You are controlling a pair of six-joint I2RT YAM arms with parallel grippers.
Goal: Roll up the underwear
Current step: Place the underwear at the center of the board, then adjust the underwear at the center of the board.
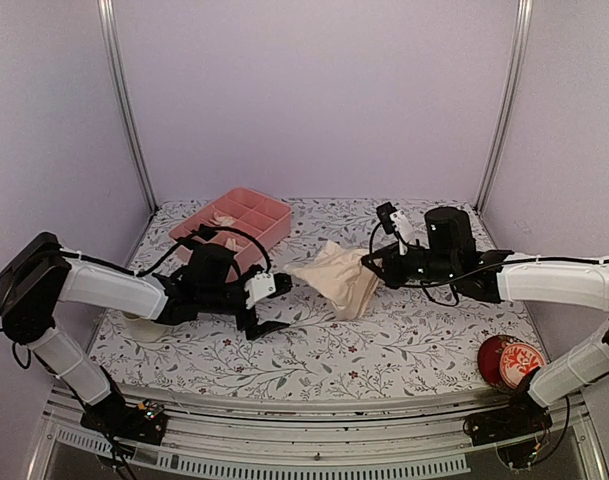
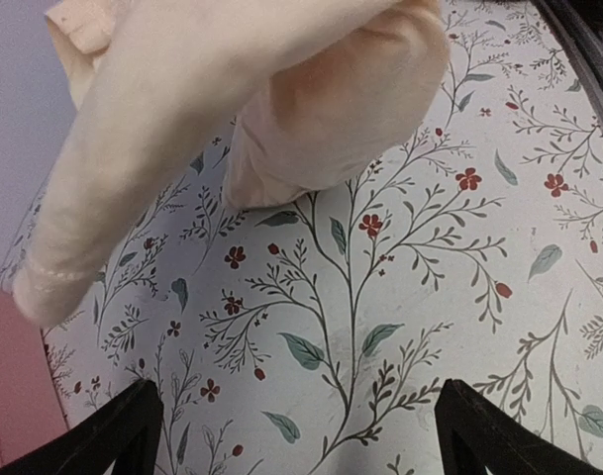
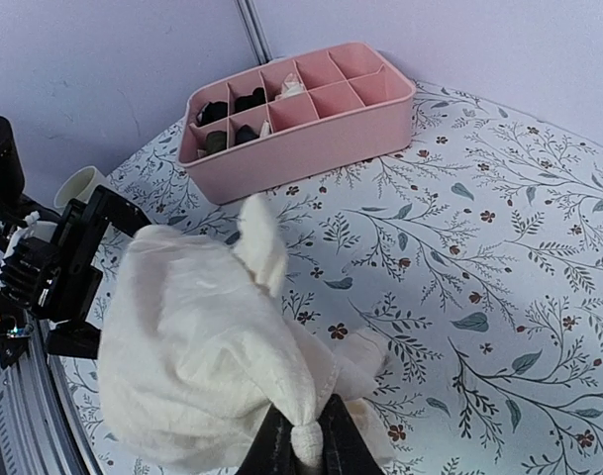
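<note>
The pale peach-beige underwear (image 1: 341,279) hangs bunched from my right gripper (image 1: 370,264), its lower end resting on the floral table cover. In the right wrist view my right gripper (image 3: 306,447) is shut on a pinched fold of the underwear (image 3: 197,346). My left gripper (image 1: 281,304) is open and empty, low over the cover just left of the garment. In the left wrist view its fingertips (image 2: 111,433) stand wide apart over bare cover, with the underwear (image 2: 251,99) ahead of them. The olive-brown underwear is out of view.
A pink compartment tray (image 1: 267,221) with small black bundles stands at the back left, also in the right wrist view (image 3: 311,134). A cream round object (image 3: 78,184) sits behind my left arm. A red round object (image 1: 510,361) lies at the front right.
</note>
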